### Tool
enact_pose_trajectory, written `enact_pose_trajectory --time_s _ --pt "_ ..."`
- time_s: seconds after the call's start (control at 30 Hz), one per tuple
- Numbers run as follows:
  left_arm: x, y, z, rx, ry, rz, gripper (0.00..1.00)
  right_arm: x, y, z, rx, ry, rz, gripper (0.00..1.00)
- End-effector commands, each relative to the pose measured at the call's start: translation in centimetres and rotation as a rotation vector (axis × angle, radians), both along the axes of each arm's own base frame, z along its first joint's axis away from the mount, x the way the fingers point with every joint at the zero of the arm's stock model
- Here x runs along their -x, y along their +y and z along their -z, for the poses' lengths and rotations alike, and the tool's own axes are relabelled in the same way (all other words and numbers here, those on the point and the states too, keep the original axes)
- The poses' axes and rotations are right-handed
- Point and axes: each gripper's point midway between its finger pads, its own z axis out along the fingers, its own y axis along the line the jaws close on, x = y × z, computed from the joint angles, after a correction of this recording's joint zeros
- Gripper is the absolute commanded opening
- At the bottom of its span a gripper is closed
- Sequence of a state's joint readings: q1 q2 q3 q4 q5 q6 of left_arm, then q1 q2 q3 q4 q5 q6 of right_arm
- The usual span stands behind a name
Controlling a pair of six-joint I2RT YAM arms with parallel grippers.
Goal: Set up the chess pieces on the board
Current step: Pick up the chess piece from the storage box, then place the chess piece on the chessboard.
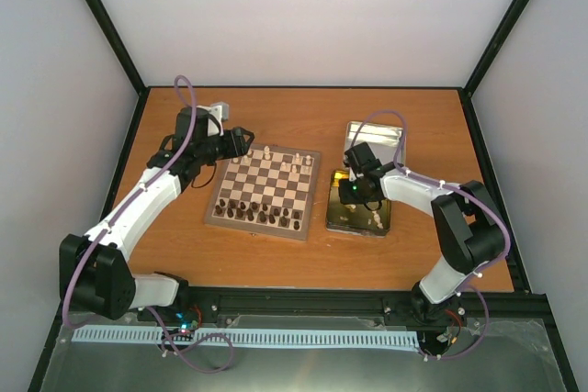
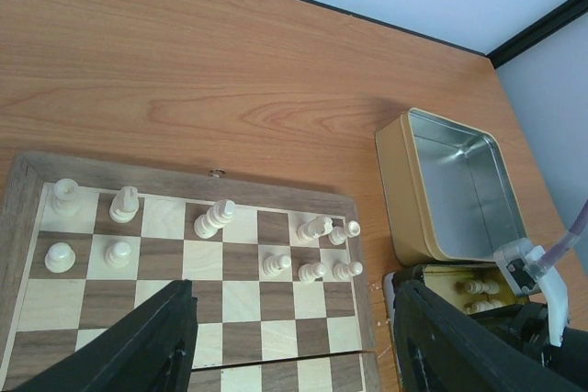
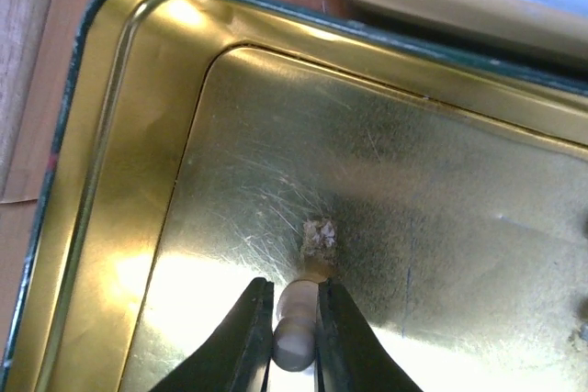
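The board [image 1: 271, 183] lies left of centre on the table. Several cream chess pieces [image 2: 220, 218] stand on its two far rows, also seen from above [image 1: 296, 161]. My left gripper [image 1: 241, 141] hovers over the board's far left corner, open with nothing between its fingers [image 2: 294, 319]. My right gripper [image 1: 354, 192] is down inside the shallow gold tin [image 3: 138, 135], shut on a small cream chess piece [image 3: 296, 337] that stands upright on the tin floor [image 3: 294, 293]. More cream pieces [image 2: 478, 289] lie in that tin.
Dark brown pieces [image 1: 257, 213] fill the board's near rows. A deeper tin with a silver inside [image 2: 455, 181] stands behind the gold one, right of the board. Black frame posts rise at the table's far corners.
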State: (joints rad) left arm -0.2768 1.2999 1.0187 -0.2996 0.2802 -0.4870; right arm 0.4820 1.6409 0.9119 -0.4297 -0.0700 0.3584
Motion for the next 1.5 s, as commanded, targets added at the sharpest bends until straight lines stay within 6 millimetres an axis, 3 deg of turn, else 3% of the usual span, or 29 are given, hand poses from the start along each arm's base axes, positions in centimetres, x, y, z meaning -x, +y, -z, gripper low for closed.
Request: enact_pose_trajectory --time_s 0.0,0.2,0.5,0.63,0.8,0.93,1.07,1.23,1.47 --pt "0.3 0.1 -0.3 -0.009 -0.02 0.01 0.6 -0.4 0.7 -0.4 -0.018 -0.012 -0.006 0.09" --pt "0.6 0.0 -0.1 -0.008 -0.015 0.024 0.59 -1.7 0.9 -2.0 -0.067 -0.109 0.045 0.04" --pt "2.8 -3.7 0.2 0.158 -0.036 0.218 0.63 -2.0 0.4 -8.2 -0.255 -0.274 0.228 0.05" --pt "2.7 -3.5 0.5 0.155 -0.032 0.194 0.63 -1.6 1.4 -10.6 -0.357 -0.3 0.207 0.06" --pt "1.8 -0.8 -0.1 0.1 -0.054 0.019 0.63 -1.5 3.9 -11.4 -0.304 -0.296 0.089 0.07" --pt "2.1 2.5 -1.7 0.055 -0.119 -0.155 0.63 -1.2 7.5 -11.6 -0.204 -0.284 -0.024 0.07" --pt "3.3 5.3 -4.7 0.018 -0.229 -0.267 0.65 -1.4 11.1 -10.5 -0.085 -0.259 -0.109 0.08" --pt "5.4 7.9 -6.6 -0.061 -0.278 -0.347 0.69 -3.1 14.5 -8.6 0.013 -0.231 -0.149 0.08" --pt "7.6 9.3 -10.0 -0.099 -0.37 -0.368 0.77 -5.1 19.4 -7.7 0.074 -0.234 -0.229 0.09"
